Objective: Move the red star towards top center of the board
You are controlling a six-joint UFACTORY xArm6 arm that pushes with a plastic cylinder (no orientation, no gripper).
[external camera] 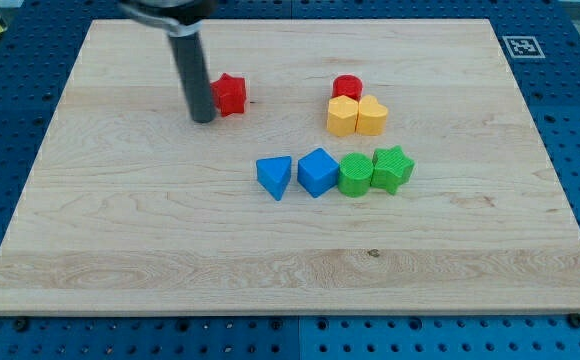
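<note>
Right now my tip (203,118), a bare rod with no claw to open or hold anything, touches the red star's (230,94) left side in the frame's upper left, so top center lies rightward and slightly up.

The rod (192,70) is running out of frame at the view's top, its upper part cut off. It is covering the left edge of the red star (230,94). The yellow blocks (357,116) are hiding the lower part of the red cylinder (347,87). The bench (120,260) is keeping its bottom corners within the frame.
</note>
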